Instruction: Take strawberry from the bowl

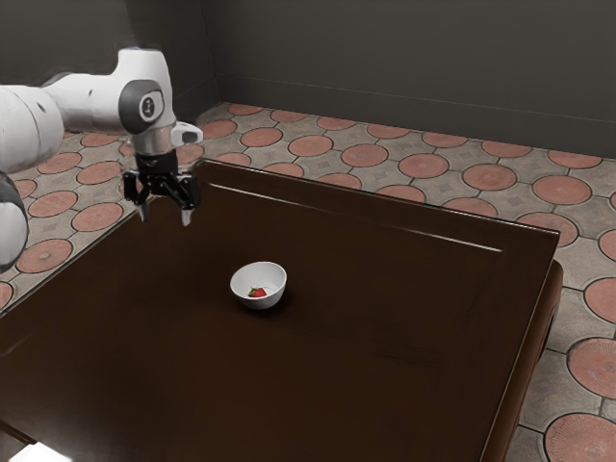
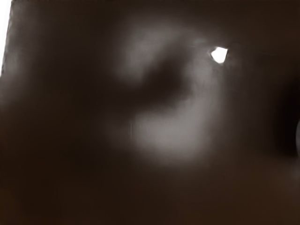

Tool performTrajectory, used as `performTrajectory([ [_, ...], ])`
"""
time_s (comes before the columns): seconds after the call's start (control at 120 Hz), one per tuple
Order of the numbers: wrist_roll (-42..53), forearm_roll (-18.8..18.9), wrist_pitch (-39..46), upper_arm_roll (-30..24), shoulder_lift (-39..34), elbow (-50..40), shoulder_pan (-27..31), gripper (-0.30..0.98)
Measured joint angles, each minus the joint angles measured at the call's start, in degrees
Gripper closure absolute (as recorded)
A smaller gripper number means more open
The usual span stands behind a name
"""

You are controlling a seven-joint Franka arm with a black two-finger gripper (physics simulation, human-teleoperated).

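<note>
My gripper (image 1: 165,216) hangs above the table's far-left part in the exterior view, fingers pointing down and spread apart with nothing between them. It is open. The white bowl (image 1: 273,276) stands upright on the dark table, lower than the gripper and off toward the exterior view's right. Inside the bowl, low against its wall, lies the red strawberry (image 1: 258,292) with a green leafy top. In the wrist view there is the dark tabletop (image 2: 70,187) with blurred pale reflections, and a pale curved edge, perhaps of the bowl (image 2: 298,138), cut off at the side.
The dark brown table (image 1: 385,356) has a raised edge along its far side. A bright white patch (image 1: 38,453) lies at the table's near-left corner in the exterior view. Beyond the table are a tiled floor (image 1: 423,166) and a grey wall (image 1: 404,58).
</note>
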Motion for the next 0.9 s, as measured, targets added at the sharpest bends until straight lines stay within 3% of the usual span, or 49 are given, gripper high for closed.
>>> performTrajectory([
  [0.133, -1.13, -0.7, 12.39, -0.17, 1.11, -8.25, -0.64, 0.0],
  [0.25, -4.24, -1.53, 18.32, -1.83, 3.65, -5.17, -2.8, 0.08],
  [0.317, -8.54, -2.36, 18.73, -2.16, 4.43, -4.11, -4.77, 0.12],
  [0.433, -18.26, -0.03, 17.22, -2.82, 4.5, -3.44, -8.59, 0.15],
  [0.5, -23.01, 0.03, 17.31, -2.94, 5.4, -3.63, -8.9, 0.27],
  [0.583, -28.18, 0.21, 19.57, -3.11, 6.75, -4.09, -9.45, 0.32],
  [0.9, -46.12, -0.03, 32.28, -2.7, 4.47, -16.66, -12.81, 0.4],
])
